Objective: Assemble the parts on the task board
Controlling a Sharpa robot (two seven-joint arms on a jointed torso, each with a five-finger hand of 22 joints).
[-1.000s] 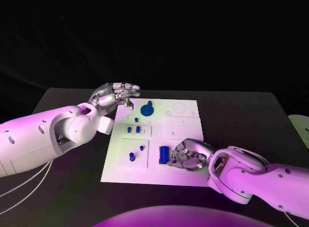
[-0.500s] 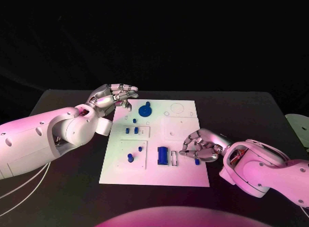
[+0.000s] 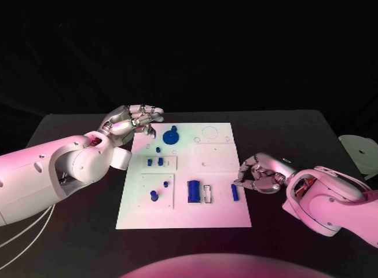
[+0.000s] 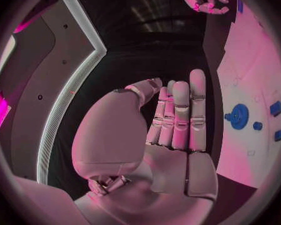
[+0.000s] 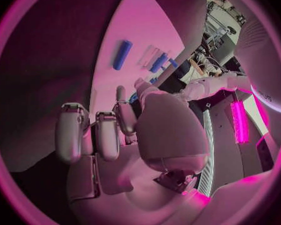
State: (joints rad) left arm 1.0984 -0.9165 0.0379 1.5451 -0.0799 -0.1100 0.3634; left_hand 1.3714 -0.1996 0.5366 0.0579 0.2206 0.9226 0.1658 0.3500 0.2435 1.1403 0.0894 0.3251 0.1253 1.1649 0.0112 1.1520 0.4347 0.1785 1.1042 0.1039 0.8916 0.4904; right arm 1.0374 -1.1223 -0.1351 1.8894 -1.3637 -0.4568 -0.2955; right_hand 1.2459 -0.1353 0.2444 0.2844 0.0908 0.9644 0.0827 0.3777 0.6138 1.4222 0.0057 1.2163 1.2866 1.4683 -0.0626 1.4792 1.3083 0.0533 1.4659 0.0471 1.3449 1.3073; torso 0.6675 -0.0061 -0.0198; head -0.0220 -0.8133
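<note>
Right robot hand (image 3: 260, 175), fingers curled w/ nothing visibly held, sat at task board (image 3: 218, 214) edge beside small blue part (image 3: 235, 192); left robot hand (image 3: 135, 120), empty, hovered by gear (image 3: 171, 136)—approach part slowly, pinch squarely.

The task board (image 3: 183, 213) looked like a matt white plate, smooth, with shallow recessed panels. At about twelve o'clock on it sat a blue gear (image 3: 171, 137) of what appeared to be moulded plastic, faintly glossy; toward six o'clock a long blue block (image 3: 193, 191) had the same plastic look, and a small blue peg (image 3: 235, 192) at four o'clock matched it. The table (image 3: 305, 139) was a dull black, unreflective surface. Both arms wore smooth, glossy white shells. The left hand (image 3: 135, 119) and right hand (image 3: 259, 175) looked like polished silver metal, catching highlights on their segmented fingers.
</note>
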